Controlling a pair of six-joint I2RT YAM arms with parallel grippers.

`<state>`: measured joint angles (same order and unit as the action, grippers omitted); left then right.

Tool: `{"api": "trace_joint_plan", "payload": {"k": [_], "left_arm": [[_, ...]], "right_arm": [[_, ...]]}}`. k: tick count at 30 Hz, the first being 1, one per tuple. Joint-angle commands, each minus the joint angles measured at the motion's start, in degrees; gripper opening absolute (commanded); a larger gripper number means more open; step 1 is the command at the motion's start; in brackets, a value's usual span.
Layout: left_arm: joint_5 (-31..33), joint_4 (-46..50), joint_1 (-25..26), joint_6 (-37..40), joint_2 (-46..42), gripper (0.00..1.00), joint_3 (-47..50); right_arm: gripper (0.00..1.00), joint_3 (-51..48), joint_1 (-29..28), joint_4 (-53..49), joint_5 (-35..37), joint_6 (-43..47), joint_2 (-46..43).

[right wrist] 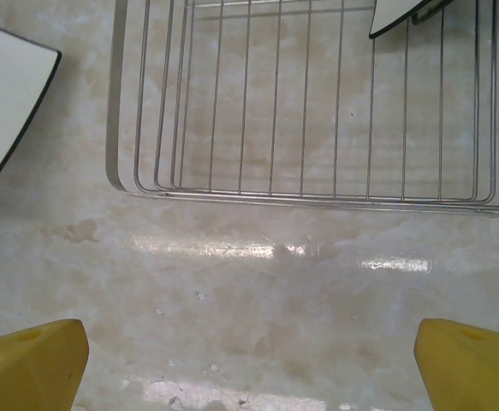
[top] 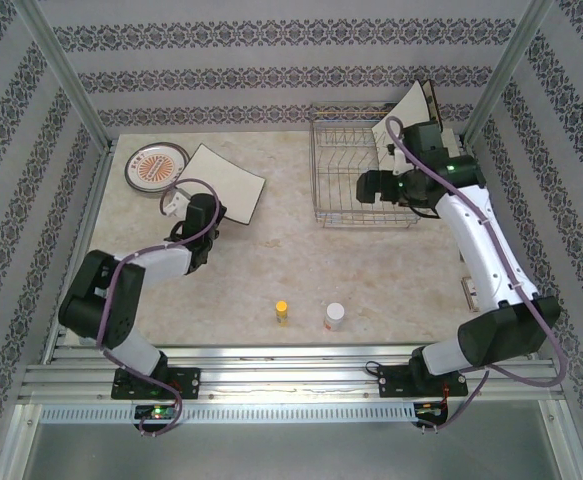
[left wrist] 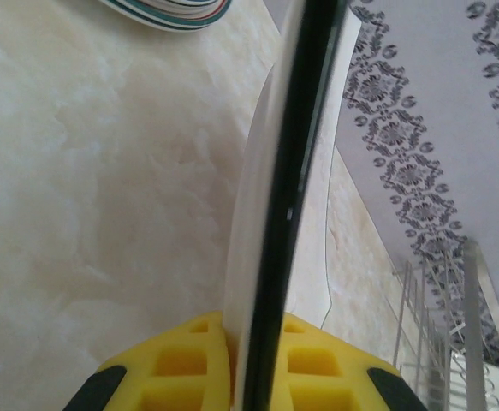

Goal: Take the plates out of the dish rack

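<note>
Left fingers (left wrist: pixel 185 364) pinch the square plate (left wrist: pixel 294 171) by its rim; right fingers (right wrist: pixel 31 360) hang spread wide just before the dish rack (right wrist: pixel 317 199).

Metal wire dish rack (top: pixel 361 185), glossy marbled table (top: pixel 301 260)

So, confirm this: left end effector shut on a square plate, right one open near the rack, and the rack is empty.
Wrong on the rack: it is not empty. The top view shows square plates in its far right corner. The rest holds: left end effector shut on a square plate, right end effector open near the rack.
</note>
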<state>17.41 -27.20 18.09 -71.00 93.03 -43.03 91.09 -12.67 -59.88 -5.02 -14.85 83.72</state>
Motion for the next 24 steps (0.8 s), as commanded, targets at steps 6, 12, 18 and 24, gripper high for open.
{"api": "trace_joint_plan", "payload": {"k": [6, 12, 18, 24], "left_arm": [[5.04, -21.9, 1.08, -6.87, 8.1, 0.0, -5.83], [6.38, -21.25, 1.26, -9.42, 15.5, 0.0, -12.25], [11.62, -20.46, 2.03, -12.24, 20.59, 0.0, -15.76], [13.25, -19.49, 2.48, -16.89, 25.37, 0.0, -18.32]], "right_arm": [[0.98, 3.3, -5.04, -1.64, 8.13, -4.93, 0.67], [0.98, 4.58, -5.22, -3.16, 9.48, -6.35, 0.45], [0.98, 8.48, -5.01, -5.89, 9.39, -4.62, 3.04], [0.98, 12.89, -4.84, -7.18, 8.01, -4.12, 6.13]]}}
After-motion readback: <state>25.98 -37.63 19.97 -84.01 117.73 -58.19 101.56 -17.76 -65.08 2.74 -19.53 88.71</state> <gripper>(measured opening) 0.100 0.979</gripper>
